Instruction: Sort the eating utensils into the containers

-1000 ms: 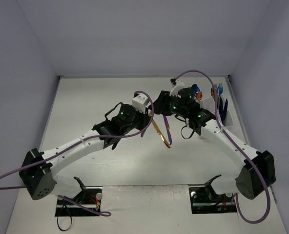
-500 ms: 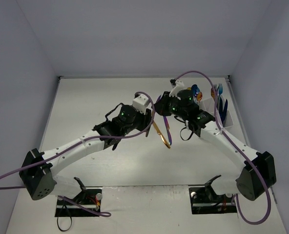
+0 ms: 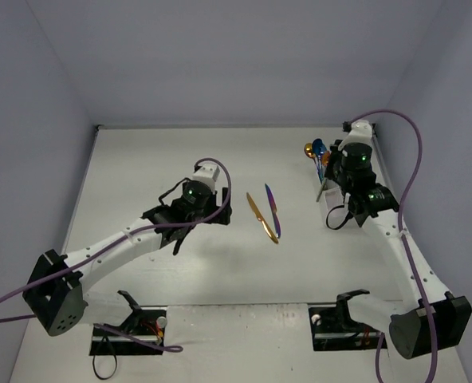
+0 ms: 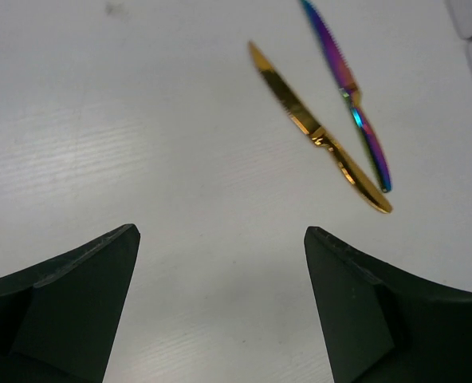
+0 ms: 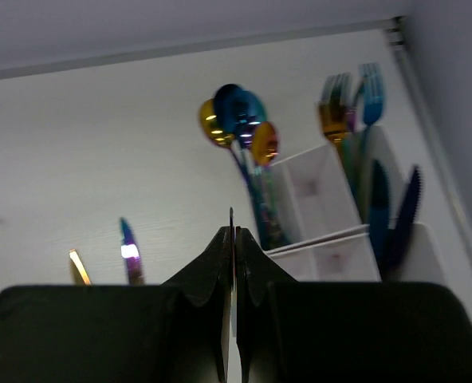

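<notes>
Left claw [image 4: 220, 233] hovers low over the tabletop [image 4: 100, 120] with its jaws wide apart and nothing between them, facing two loose knives. Right claw [image 5: 232, 233] is pressed together on a slim utensil [image 3: 322, 190]. Its wrist view shows only a dark sliver, edge-on, above the fingertips, and from above a thin greenish strip hangs beside the claw. I cannot tell what kind of utensil it is.

At the far right of the tabletop stands the caddy [image 5: 312, 195]. It holds spoons [image 5: 236, 108] bowls-up in one compartment, forks [image 5: 369, 88] tines-up in another, and what look like blue knives [image 5: 407, 207] in a nearer one.

The gold knife [image 4: 316, 132] and the rainbow knife [image 4: 348, 88] lie flat in a narrow V, well apart from the caddy. Their handle ends are just beside each other, and I cannot tell whether they touch.

Both knives look light, rigid and highly polished, so they are likely slick and prone to swivelling in a pinch. Because they lie flat, there is little edge to catch. The best hold is probably across the handle near where it meets the blade, which is the thickest part and close to the balance point. The gold knife is nearer and looks like the easier first pick, though a careless grab at its handle end could nudge its neighbour.
</notes>
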